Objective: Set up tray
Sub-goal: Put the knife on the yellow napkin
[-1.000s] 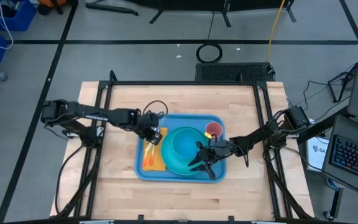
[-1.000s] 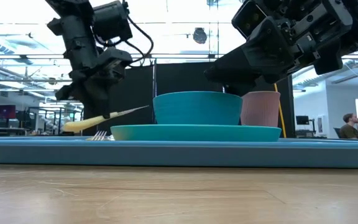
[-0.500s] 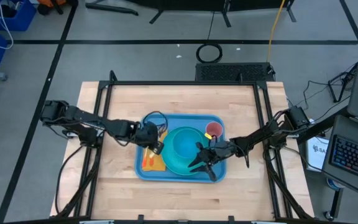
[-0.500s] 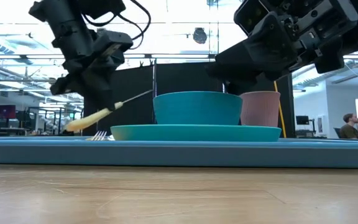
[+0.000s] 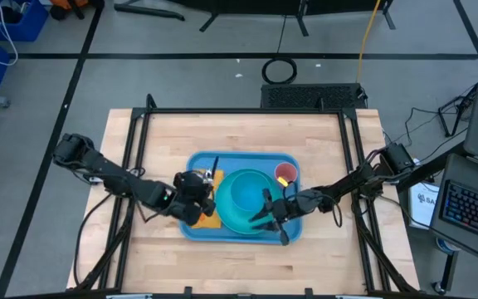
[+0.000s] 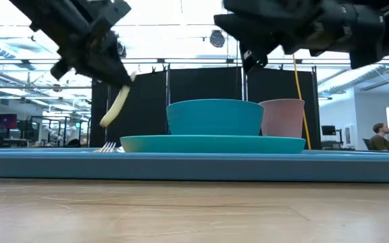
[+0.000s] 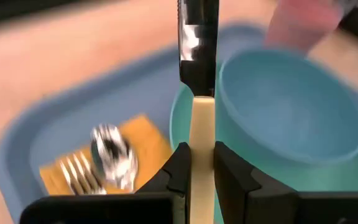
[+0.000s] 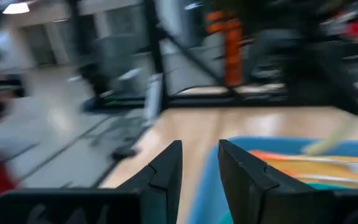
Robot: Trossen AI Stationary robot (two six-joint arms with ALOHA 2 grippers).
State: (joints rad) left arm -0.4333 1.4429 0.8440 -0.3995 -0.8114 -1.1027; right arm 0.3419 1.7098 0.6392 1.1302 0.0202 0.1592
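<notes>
The light-blue tray point(image 5: 226, 159) lies mid-table and also shows in the low view point(image 6: 181, 166). On it stand a teal plate point(image 6: 211, 143) with a teal bowl point(image 5: 243, 193) and a pink cup point(image 5: 285, 173). A yellow-orange napkin point(image 7: 148, 134) on the tray's left part carries a fork point(image 7: 79, 174) and a spoon point(image 7: 110, 150). My left gripper point(image 5: 197, 191) is over the napkin, shut on a knife point(image 7: 199, 74). My right gripper point(image 5: 274, 218) is open and empty above the plate's near right part. My left gripper pinches the knife's cream handle point(image 7: 202, 134) between its two fingers. The knife runs forward in line with the fingers, its metal blade point(image 7: 197, 37) toward the tray's far side. It is lifted clear of the tray and slants steeply in the low view point(image 6: 117, 106).
Bare wooden table point(image 5: 164, 133) lies around the tray, inside a black frame of rails point(image 5: 139, 124). Cables and equipment stand past the table's right edge. A seated person point(image 6: 382, 136) shows far off in the room.
My left gripper has gone toward the table's near edge, over the tray's left part, and has risen. The knife has tipped from almost level to steeply slanted, still held. My right gripper has risen above the plate, still open.
</notes>
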